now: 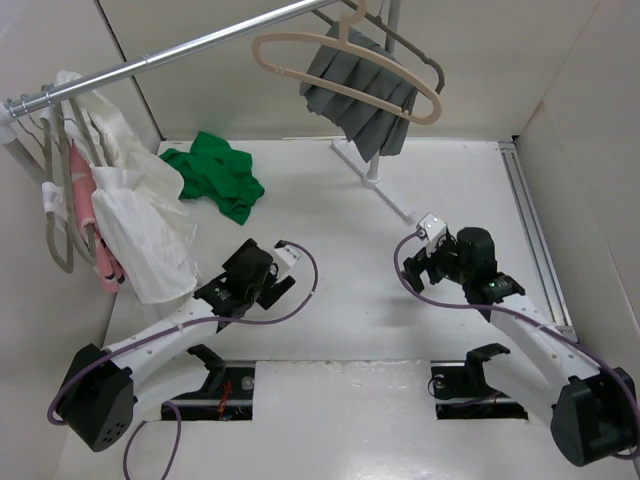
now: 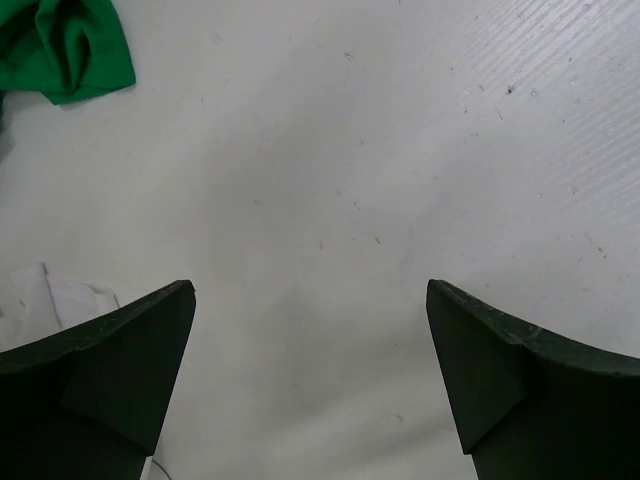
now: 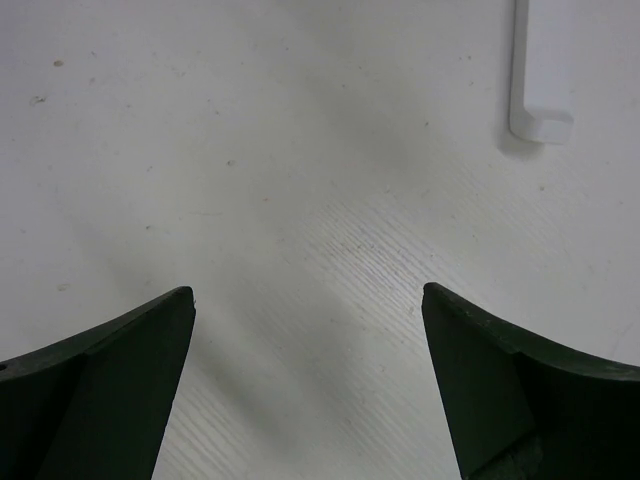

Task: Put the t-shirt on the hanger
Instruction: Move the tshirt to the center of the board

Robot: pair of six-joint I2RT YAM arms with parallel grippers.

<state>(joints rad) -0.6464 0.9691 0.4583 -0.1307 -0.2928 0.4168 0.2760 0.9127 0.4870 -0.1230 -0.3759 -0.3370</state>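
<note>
At the far left of the white table (image 1: 330,330), the crumpled bright green cotton t-shirt (image 1: 212,176) lies in a heap, just beside hanging white garments (image 1: 140,215). The large beige curved-shoulder hanger (image 1: 345,65) hangs on the metal rail (image 1: 180,50) in front of grey pleated cloth (image 1: 365,95) — well apart from the shirt. Left hand (image 2: 310,300) and right hand (image 3: 308,300) — fingers spread apart, low over the table.

Overhead camera looks down; wrist cameras hug table (image 1: 320,215).
</note>
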